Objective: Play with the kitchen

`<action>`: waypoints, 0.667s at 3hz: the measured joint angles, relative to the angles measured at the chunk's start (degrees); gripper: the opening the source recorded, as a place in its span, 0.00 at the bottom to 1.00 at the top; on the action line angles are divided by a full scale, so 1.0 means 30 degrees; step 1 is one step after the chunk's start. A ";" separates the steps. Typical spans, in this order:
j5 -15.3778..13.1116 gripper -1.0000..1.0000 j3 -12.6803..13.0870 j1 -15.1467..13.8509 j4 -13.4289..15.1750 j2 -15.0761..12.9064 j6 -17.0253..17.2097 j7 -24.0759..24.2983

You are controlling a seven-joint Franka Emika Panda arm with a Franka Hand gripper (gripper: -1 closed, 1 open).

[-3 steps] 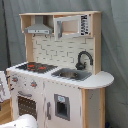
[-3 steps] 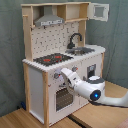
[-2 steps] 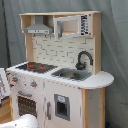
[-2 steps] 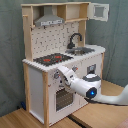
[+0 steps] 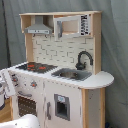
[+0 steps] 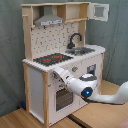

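I have the claw against the front of the kitchen, at the knob panel just under the hob and above the oven door; I cannot tell if it is apart or together. The white arm enters from the second exterior view's right. The kitchen stands upright on a wooden tabletop, before a grey curtain.

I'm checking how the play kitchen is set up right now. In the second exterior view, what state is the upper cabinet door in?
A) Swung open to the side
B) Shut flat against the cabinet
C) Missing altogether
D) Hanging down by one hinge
A: in the second exterior view the upper cabinet door stands swung out past the right edge of the kitchen, leaving the compartment behind it open.
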State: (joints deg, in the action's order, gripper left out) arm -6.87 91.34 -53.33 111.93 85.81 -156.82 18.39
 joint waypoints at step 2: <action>-0.0009 0.00 -0.0122 0.0003 -0.0122 -0.0035 0.0090 -0.0998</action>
State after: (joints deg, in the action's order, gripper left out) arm -6.90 90.98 -53.32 111.57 85.70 -156.55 15.40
